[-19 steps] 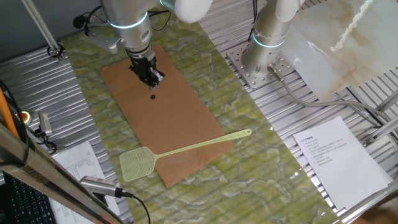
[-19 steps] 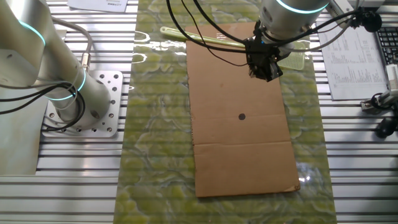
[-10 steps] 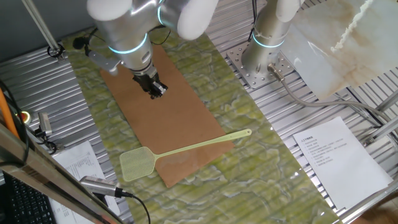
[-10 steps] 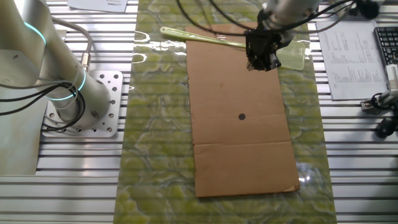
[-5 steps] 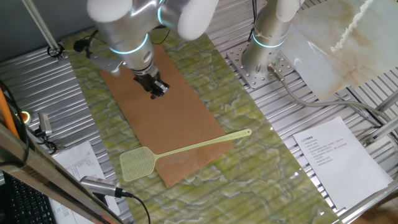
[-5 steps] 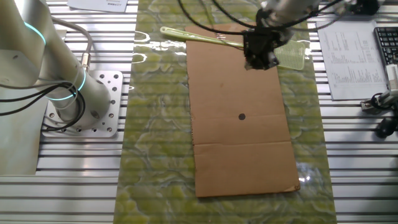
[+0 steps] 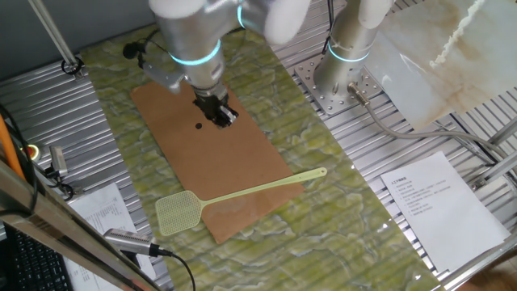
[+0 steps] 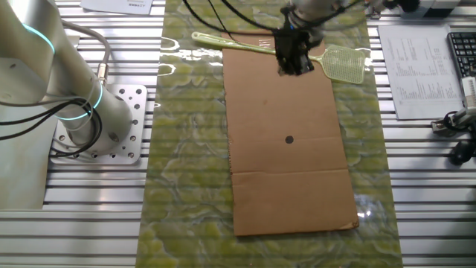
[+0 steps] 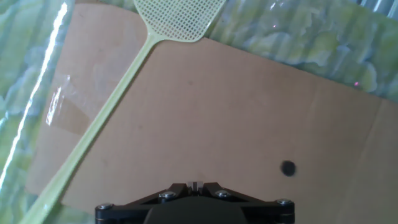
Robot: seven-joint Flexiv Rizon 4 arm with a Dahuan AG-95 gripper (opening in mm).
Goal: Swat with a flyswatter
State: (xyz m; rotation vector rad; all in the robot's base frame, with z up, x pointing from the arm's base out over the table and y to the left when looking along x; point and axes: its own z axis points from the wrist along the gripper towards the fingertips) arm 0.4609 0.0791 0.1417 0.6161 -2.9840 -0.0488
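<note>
The pale yellow-green flyswatter (image 7: 250,192) lies flat across the near end of a brown cardboard sheet (image 7: 234,153), with its mesh head (image 7: 176,213) at the left and its loop end at the right. My gripper (image 7: 223,118) hovers over the cardboard's middle, apart from the swatter, shut and empty. In the other fixed view my gripper (image 8: 295,64) is just below the handle, left of the mesh head (image 8: 344,65). In the hand view the swatter (image 9: 118,99) runs from top centre to lower left, and my gripper (image 9: 194,185) is shut. A black dot (image 9: 287,168) marks the cardboard.
A green patterned mat (image 7: 339,202) covers the table under the cardboard. A second arm's base (image 7: 343,69) stands at the back right. Papers (image 7: 428,202) lie to the right. A microphone and cables (image 7: 121,239) sit at the front left.
My gripper has moved across the cardboard toward the swatter's handle end. The flyswatter has not moved.
</note>
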